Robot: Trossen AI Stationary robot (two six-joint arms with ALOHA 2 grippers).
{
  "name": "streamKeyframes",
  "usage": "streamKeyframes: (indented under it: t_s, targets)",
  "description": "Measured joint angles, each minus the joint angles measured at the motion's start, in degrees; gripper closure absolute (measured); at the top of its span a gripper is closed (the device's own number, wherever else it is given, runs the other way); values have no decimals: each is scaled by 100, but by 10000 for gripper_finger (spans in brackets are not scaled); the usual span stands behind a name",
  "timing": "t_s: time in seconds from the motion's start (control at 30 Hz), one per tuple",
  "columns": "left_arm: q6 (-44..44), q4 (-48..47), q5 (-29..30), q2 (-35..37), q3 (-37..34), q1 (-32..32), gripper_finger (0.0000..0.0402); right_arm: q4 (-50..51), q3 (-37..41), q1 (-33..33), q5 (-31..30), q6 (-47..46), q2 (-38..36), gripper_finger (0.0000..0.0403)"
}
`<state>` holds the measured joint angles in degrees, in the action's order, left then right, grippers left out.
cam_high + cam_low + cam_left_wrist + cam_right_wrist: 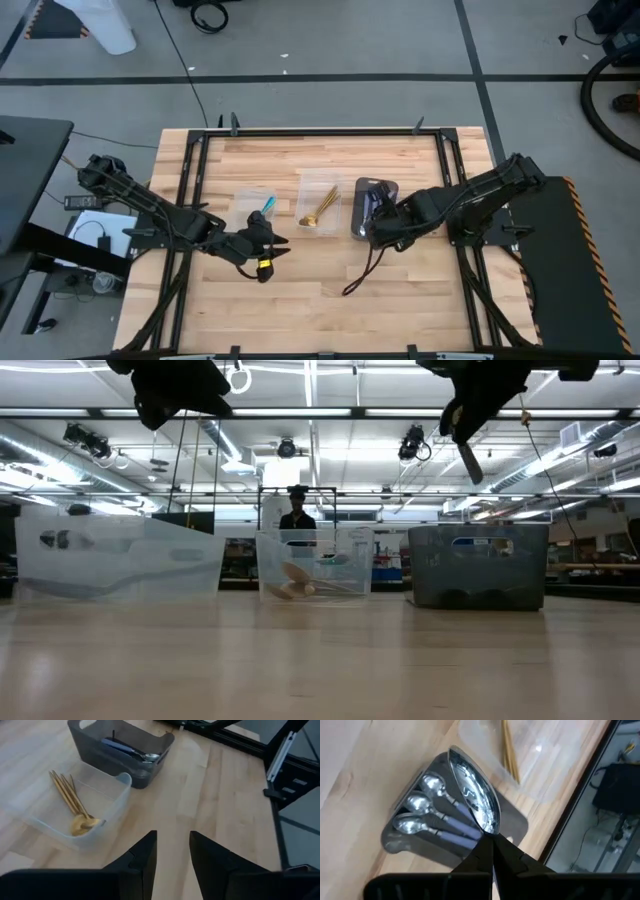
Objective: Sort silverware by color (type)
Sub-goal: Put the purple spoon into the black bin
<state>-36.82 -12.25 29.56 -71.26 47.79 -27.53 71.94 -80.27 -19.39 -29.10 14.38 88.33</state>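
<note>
My right gripper is above the dark grey tray, shut on a silver spoon. Its bowl sticks out past the fingertips, and it also shows as a slanted spoon in the low view. Three more silver spoons lie in that tray. Gold spoons lie in the middle clear tub. A teal-handled spoon lies in the left clear tub. My left gripper hangs open, with nothing between its fingers, on the near side of the left tub. My right gripper pinches the silver spoon between its two fingers at the narrow neck, where the bowl meets the handle. The fingers slant down from above. The bowl points onward beyond the fingertips, lifted clear above the tray. The gripper hides the handle.
The two tubs and the tray stand in a row across the middle of the wooden table. A black cable hangs from my right arm onto the table near the tray. A person stands in the room beyond the far edge.
</note>
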Motion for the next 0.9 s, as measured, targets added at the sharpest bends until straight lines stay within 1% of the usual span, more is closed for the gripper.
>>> streamKeyframes:
  t_s: [0.2,0.47,0.77,0.9]
  targets:
    - [-566,-2,4,0,0,-204,278,-471,274,177,52,498,-198,394]
    - [-1228,41,9,0,1,-511,278,-941,694,527,474,1034,-242,394]
    - [-1552,168,179,0,2,-785,278,-1140,1041,843,729,1493,-242,394]
    - [-1626,170,270,0,2,-840,278,-1459,1310,943,915,1765,-242,393]
